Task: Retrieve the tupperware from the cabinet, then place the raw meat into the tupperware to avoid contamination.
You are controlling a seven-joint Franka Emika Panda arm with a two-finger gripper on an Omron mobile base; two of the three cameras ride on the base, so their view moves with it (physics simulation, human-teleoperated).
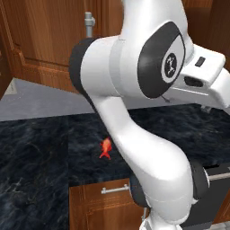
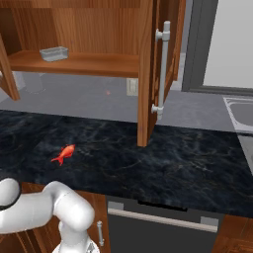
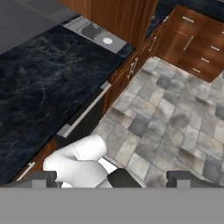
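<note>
The cabinet [image 2: 99, 29] stands open, its right door [image 2: 148, 74] swung out edge-on with a long silver handle [image 2: 163, 69]. On its wooden shelf sits the tupperware [image 2: 54, 53], small, pale and translucent, at the left. The raw meat [image 2: 64, 153] [image 1: 106, 148], an orange-red fish with a tail, lies on the black marble counter [image 2: 163, 158] below. My gripper [image 3: 113, 179] is open with nothing between its wide-set fingertips [image 3: 33, 179]. It is turned away from the counter and looks down at the tiled floor [image 3: 175, 122].
A sink [image 2: 239, 111] [image 3: 98, 33] is set in the counter to the right. Under the counter are a dark dishwasher front [image 2: 163, 222] and a wooden drawer front with a short handle [image 1: 114, 188]. The arm's white links [image 1: 143, 112] block much of the left base view.
</note>
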